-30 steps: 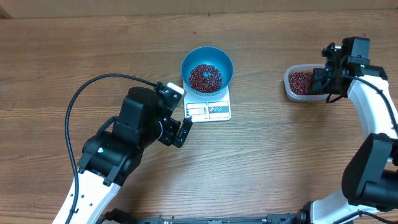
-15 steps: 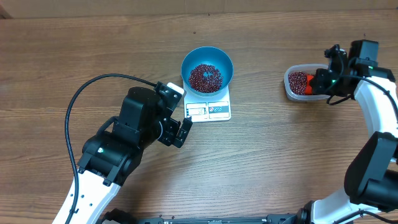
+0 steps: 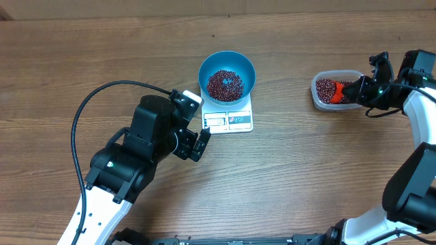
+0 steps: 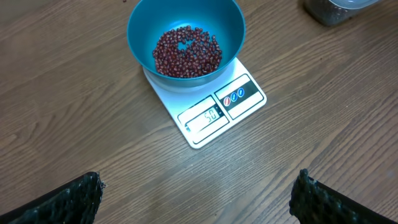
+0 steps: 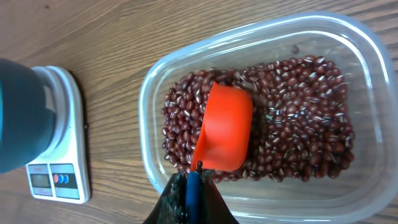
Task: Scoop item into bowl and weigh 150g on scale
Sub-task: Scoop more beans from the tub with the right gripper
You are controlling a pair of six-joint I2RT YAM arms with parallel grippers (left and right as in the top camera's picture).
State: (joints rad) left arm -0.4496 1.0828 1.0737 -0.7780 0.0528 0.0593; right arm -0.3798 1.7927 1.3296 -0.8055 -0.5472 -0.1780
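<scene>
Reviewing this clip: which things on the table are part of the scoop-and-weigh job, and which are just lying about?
In the job: beans, blue bowl, scale, clear tub, orange scoop in the right gripper.
Lying about: nothing loose that I can see; only the left arm's black cable.

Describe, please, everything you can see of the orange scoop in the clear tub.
The scoop is bright orange-red, smooth and plastic-looking, with a rounded cup and a blue handle. Its cup lies dug into the red-brown beans inside the clear tub, outer side facing the wrist camera, so any load is hidden. The right gripper holds the handle with its fingers shut. Nothing else touches it.
</scene>
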